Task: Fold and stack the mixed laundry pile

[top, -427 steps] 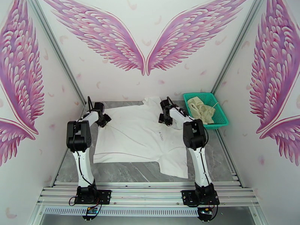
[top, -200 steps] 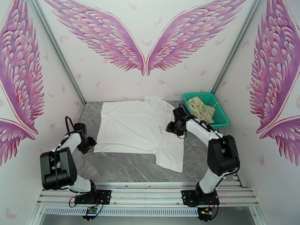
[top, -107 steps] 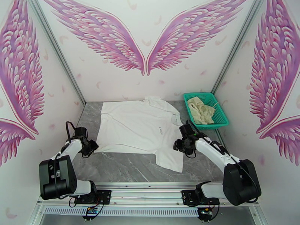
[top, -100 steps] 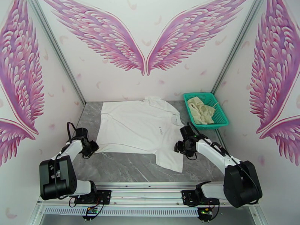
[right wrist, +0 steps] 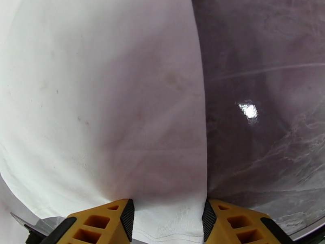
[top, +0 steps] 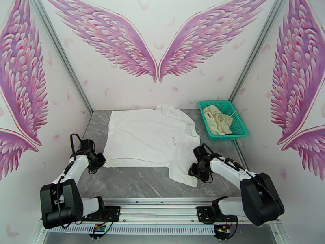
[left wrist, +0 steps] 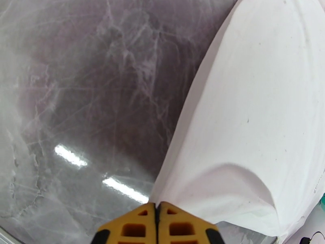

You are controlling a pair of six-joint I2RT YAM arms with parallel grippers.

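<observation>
left end effector (left wrist: 157, 205): pinched closed on white shirt (left wrist: 252, 118) hem | grey marble table (left wrist: 81, 98)

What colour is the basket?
The basket is teal green, clearest from the top camera.

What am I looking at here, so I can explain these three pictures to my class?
Two robot arms with two-finger grippers stand at a grey table. One picture comes from a camera overhead; the other two look out from each wrist. A white shirt lies spread flat, and a cream garment sits in a green basket. The left gripper is shut, seemingly pinching the shirt's near-left edge. The right gripper is open, with its yellow fingers either side of the near-right hem.
</observation>
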